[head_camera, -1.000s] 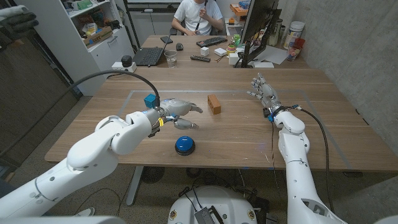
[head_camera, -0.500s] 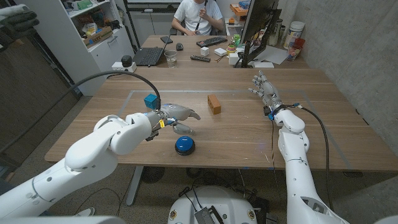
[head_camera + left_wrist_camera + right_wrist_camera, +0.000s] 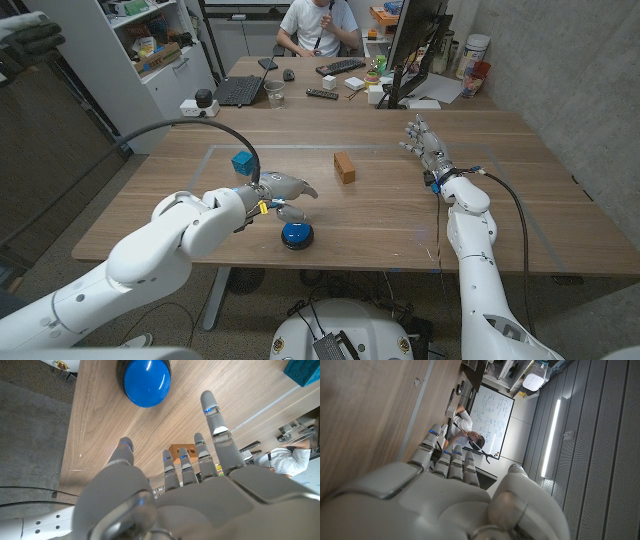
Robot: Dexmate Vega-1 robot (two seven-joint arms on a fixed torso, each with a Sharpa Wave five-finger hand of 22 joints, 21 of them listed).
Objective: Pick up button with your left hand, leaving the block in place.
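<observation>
While the left hand [image 3: 281, 190] hovers spread and empty just above the blue button [image 3: 296, 234], no grasp is made yet. Wooden block [image 3: 344, 167] sits untouched, well apart. Right hand [image 3: 424, 143] idle, fingers apart, holding nothing.

The button [image 3: 296, 234] sits on the table [image 3: 380, 215] near its front edge, left of centre. The left hand [image 3: 282, 190] hovers just behind and slightly left of the button, fingers reaching rightward, apart from it. The block [image 3: 344, 167] lies farther back and to the right of the button, near the table's middle. A cube [image 3: 241, 161] sits behind the left hand, toward the far left. The right hand [image 3: 424, 145] is well to the right of the block, near the table's right side. A person [image 3: 318, 27] sits at a desk behind the table, in the far middle.
</observation>
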